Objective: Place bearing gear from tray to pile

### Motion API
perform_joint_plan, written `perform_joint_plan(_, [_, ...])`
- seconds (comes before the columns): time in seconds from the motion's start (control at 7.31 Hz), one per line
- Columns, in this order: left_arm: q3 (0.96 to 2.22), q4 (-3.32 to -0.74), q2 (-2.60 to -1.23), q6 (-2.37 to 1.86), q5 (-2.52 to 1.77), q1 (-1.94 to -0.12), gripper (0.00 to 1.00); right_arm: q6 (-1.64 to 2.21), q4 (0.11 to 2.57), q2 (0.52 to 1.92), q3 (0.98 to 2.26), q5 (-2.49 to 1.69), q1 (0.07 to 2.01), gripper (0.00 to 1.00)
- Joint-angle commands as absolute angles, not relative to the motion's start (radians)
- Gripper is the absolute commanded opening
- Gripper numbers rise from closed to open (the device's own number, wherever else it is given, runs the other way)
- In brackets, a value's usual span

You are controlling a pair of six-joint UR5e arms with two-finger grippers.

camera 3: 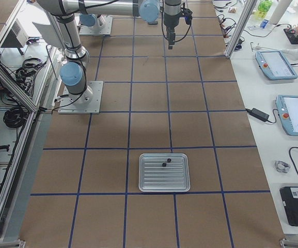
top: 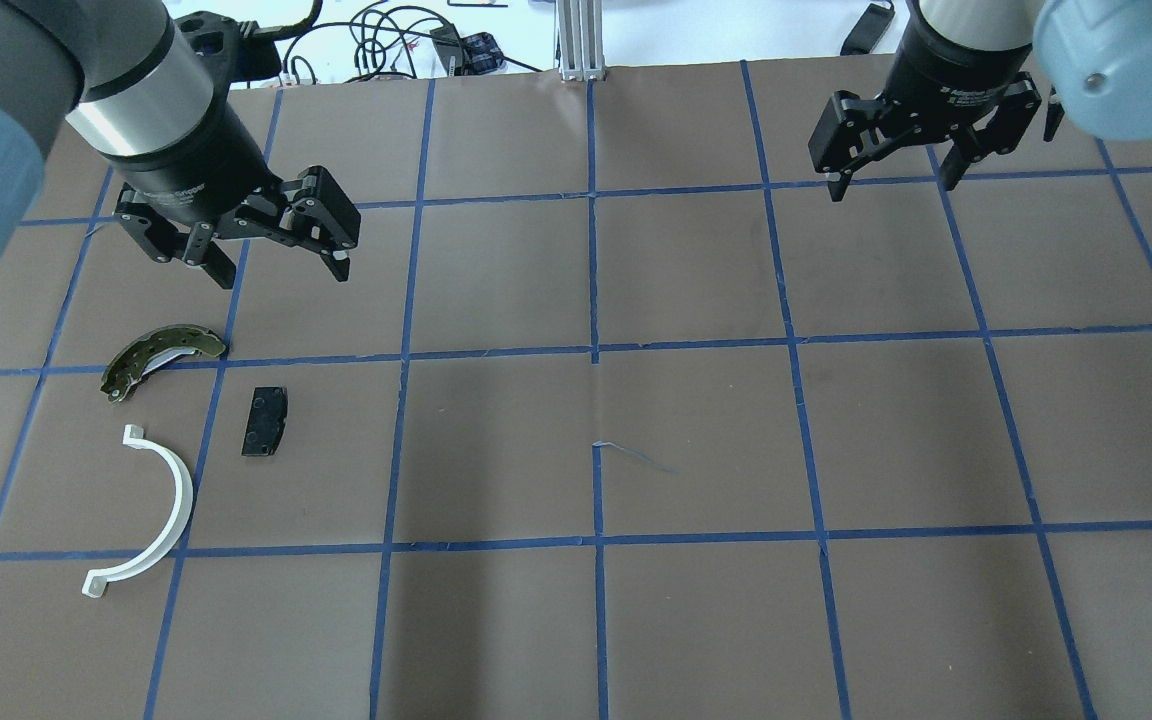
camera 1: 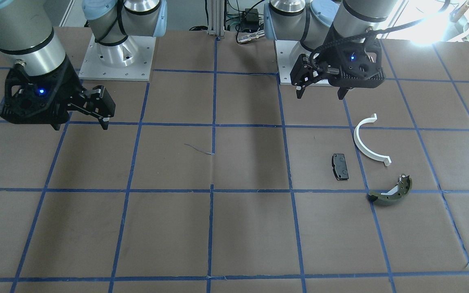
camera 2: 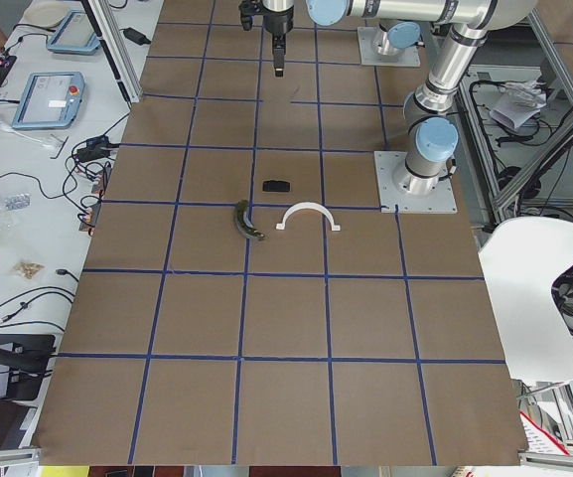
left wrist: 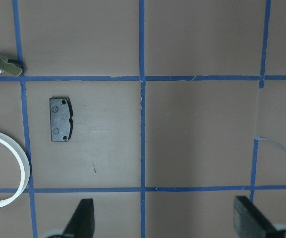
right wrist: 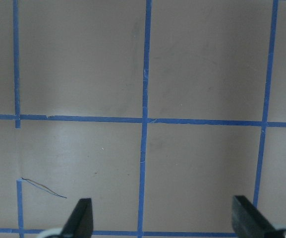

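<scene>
The tabletop is covered with brown paper divided into squares by blue tape. Operator benches with pendants and cables run along the side opposite the robot. The pile lies at the robot's left end and consists of a small black rectangular plate, a thin white plastic half-ring and an olive-green curved shoe with a metal end, near one another but not touching. The ribbed silver metal tray sits at the opposite, right end, well apart from the pile. It carries two small dark parts, close together in the half toward the table's middle. The bearing gear is judged to be one of these, but they are too small to tell apart. The left end effector hovers above the paper near the shoe, fingers spread, nothing between them. The right end effector hovers over bare paper, likewise spread and empty. The pick has not begun. Recommended procedure: use the right arm, as it is nearer the tray. Identify the gear in the wrist view before descent. Centre the spread fingers on it alone, clear of the neighbouring part. Descend vertically and close gently, since a small round part may roll along the ribs. Lift straight up, then set it on bare paper beside the black plate without disturbing the pile.
</scene>
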State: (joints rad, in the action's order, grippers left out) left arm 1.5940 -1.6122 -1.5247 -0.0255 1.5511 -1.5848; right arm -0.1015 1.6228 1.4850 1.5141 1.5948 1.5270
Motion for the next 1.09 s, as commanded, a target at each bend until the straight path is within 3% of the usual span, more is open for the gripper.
perform_joint_plan(0.0, [1.594,-1.612,-1.523,-0.025,1.549,-1.585,1.0,-0.266,1.591,1.485,1.516,1.601,1.412,1.0])
perform_joint_plan(0.55, [1.513,-1.624,-1.578,-0.043,1.54,-1.583,1.0,-0.7,1.591,1.461,1.545,1.605,1.021,1.0])
perform_joint_plan(0.96, [1.499,-1.707,-1.58,0.125,1.522,-1.58,1.0,-1.122,1.941,1.286,1.615,1.592,0.754,1.0])
